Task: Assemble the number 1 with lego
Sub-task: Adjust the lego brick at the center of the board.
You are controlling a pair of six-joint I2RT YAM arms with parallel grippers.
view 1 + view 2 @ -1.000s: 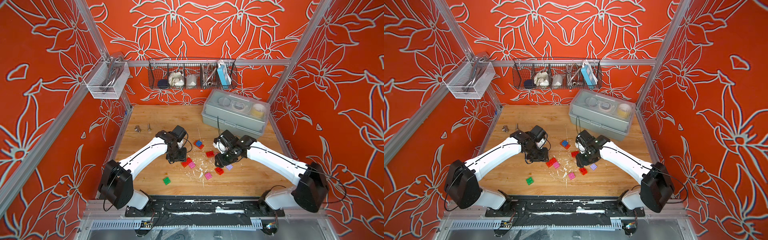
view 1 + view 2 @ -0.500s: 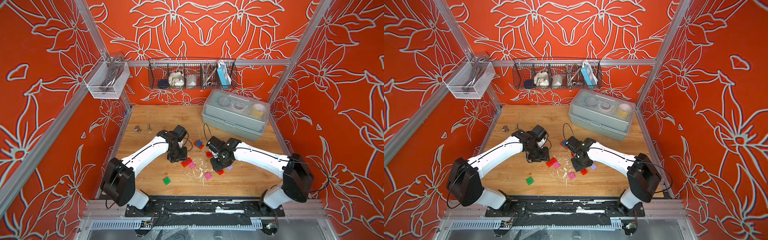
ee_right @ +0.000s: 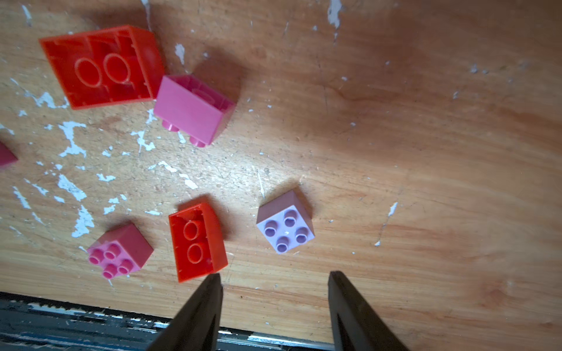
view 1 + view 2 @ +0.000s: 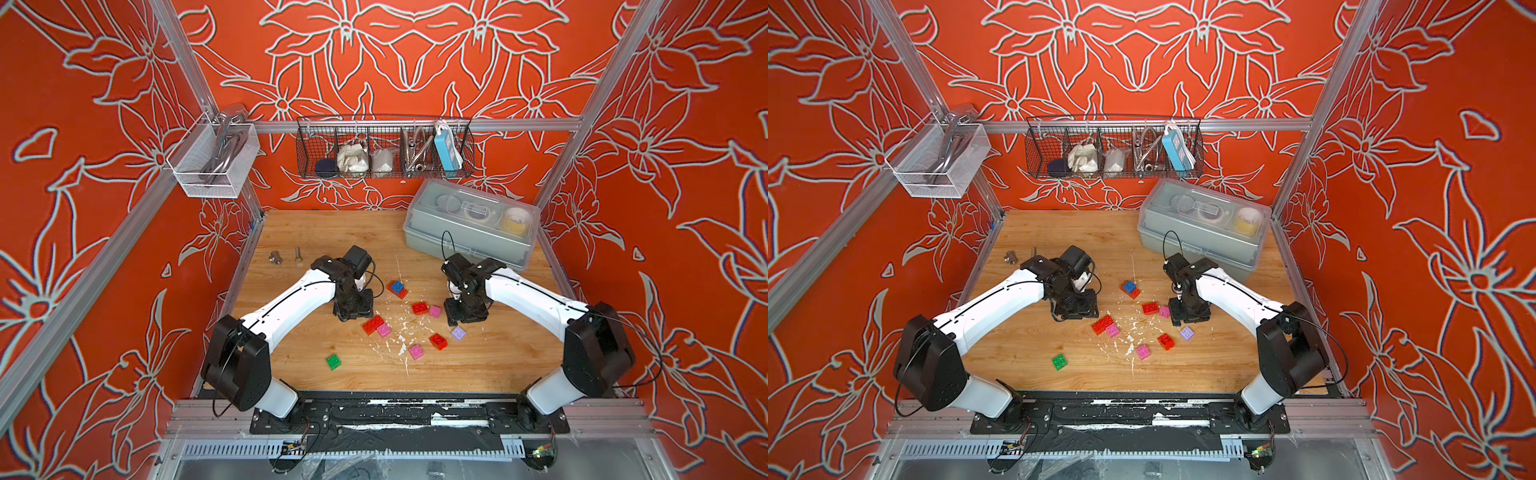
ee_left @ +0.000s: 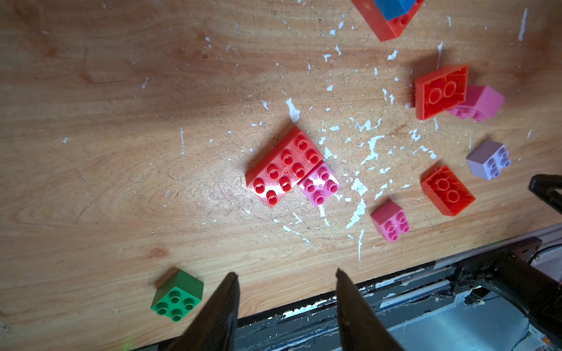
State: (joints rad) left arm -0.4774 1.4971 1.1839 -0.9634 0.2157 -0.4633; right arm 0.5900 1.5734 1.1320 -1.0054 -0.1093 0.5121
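Loose lego bricks point(image 4: 1143, 351) lie scattered, unassembled, across the middle of a wooden table point(image 4: 332, 232) flecked with white chips, between two white robot arms. The left arm point(image 4: 291, 303) hangs over the table just beside a red eight-stud brick point(image 5: 284, 167) that touches a pink four-stud brick point(image 5: 319, 182); its jaws stand spread, with nothing between them. The right arm point(image 4: 532, 295) hangs near an upturned red brick point(image 3: 102, 65) and a pink brick tipped on its side point(image 3: 191, 109), which touch at one corner. Its jaws are likewise apart and empty. Just ahead of them sit a smaller upturned red brick point(image 3: 197, 240), a lilac brick point(image 3: 286, 225) and another pink brick point(image 3: 120, 252), both studs up and each apart from the others. A blue brick point(image 4: 397, 286) sits on a red one farther back, and a green brick point(image 5: 178, 294) lies alone near the front edge. A grey lidded box point(image 4: 469, 237) and two metal bolts point(image 4: 286, 257) stand at the rear of the table.
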